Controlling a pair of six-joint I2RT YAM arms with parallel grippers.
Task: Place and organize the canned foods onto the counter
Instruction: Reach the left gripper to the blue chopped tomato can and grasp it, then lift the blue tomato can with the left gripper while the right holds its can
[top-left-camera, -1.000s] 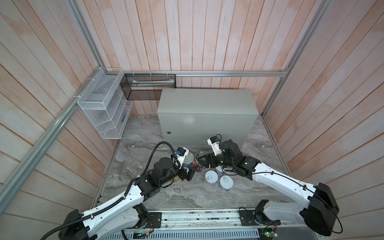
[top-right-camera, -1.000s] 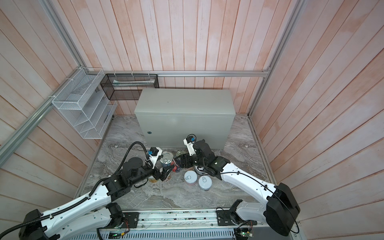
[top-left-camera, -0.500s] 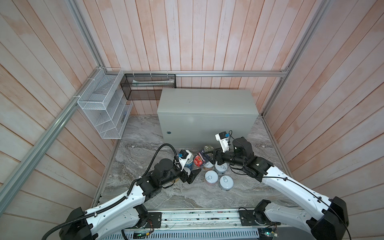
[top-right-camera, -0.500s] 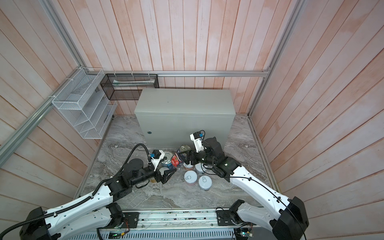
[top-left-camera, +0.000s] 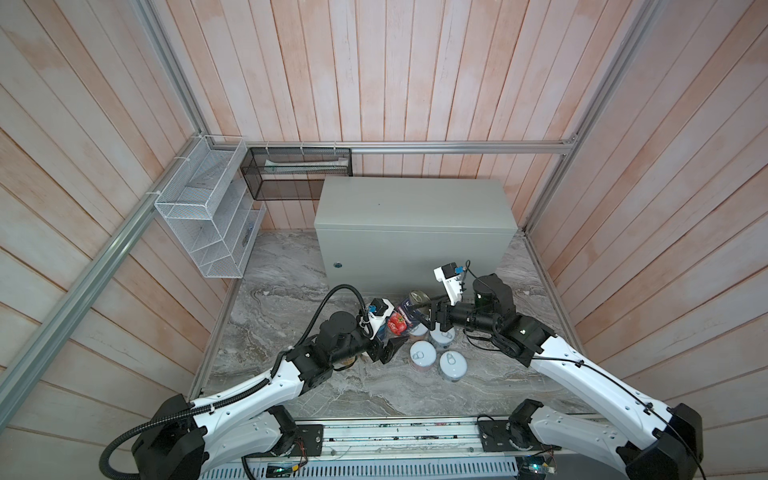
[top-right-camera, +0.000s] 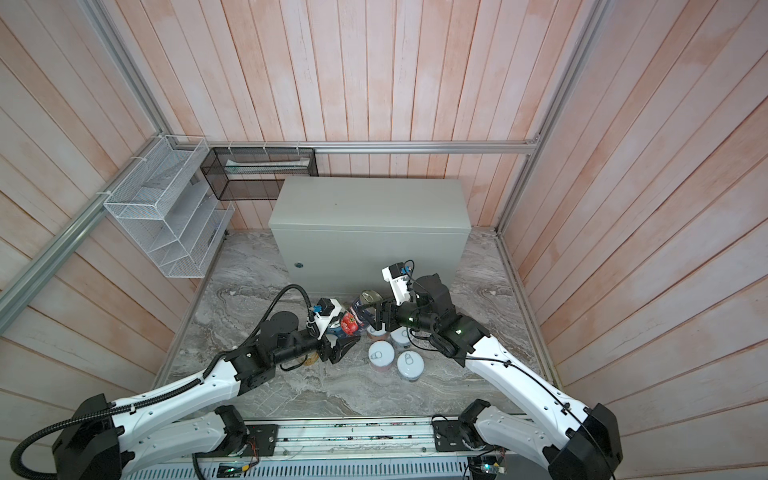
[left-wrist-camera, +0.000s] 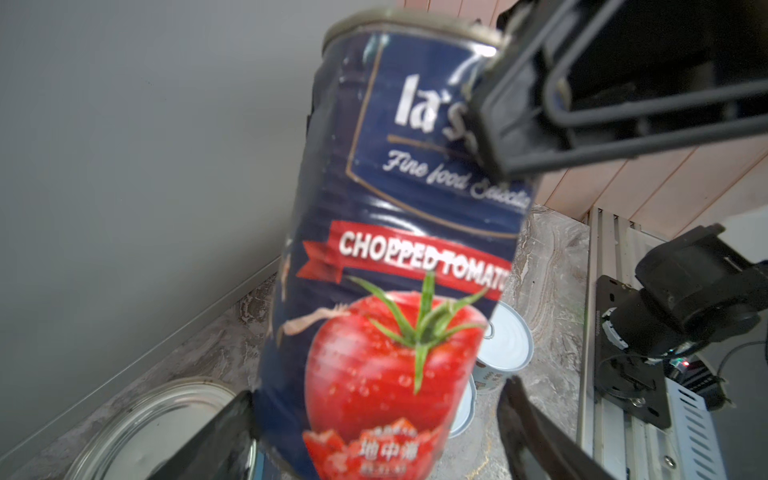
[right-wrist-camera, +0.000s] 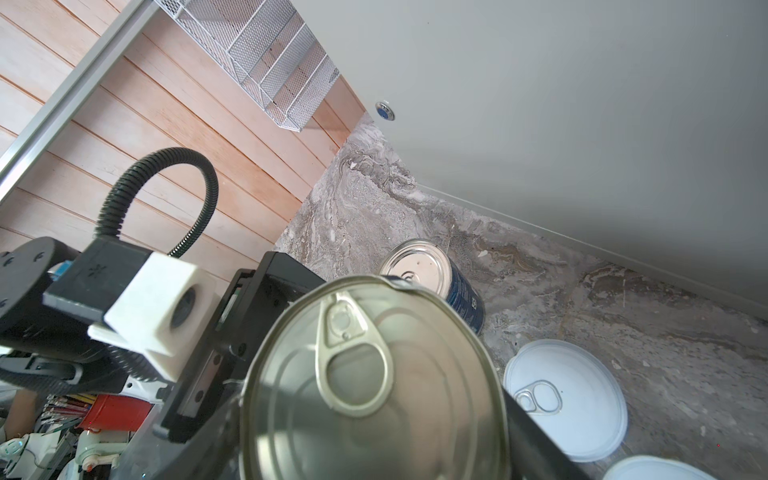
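In both top views, pale plank walls (top-left-camera: 374, 62) boxed in the cell, with an aluminium rail (top-left-camera: 457, 146) along the back. A white wire rack (top-left-camera: 208, 224) and a black mesh basket (top-left-camera: 297, 174) hung in the left corner. The grey-green metal box (top-left-camera: 415, 208) stood at the back of the veined marble tabletop (top-left-camera: 291, 299). Just in front of it, the right tool (top-left-camera: 430, 313) was clamped on the chopped-tomato can (top-left-camera: 405, 313), holding it tilted. The left tool (top-left-camera: 392, 347) sat just below, jaws apart. Four short white-lidded cans (top-left-camera: 423, 354) clustered on the marble beside them.

Over to the left wrist view: the can's dark-blue label and red tomato filled the picture. One black finger of the right tool pressed near its rim. The left tool's fingers (left-wrist-camera: 224, 436) flanked its lower end, with a gap on one side. Behind lay the box's plain front and grey marble.

In the right wrist view, the silver pull-tab lid sat between the right tool's fingers. Beyond it, a blue metal-topped can (right-wrist-camera: 436, 278) stood on the marble near the box's foot. A round lock (right-wrist-camera: 385, 111) showed on the box front.
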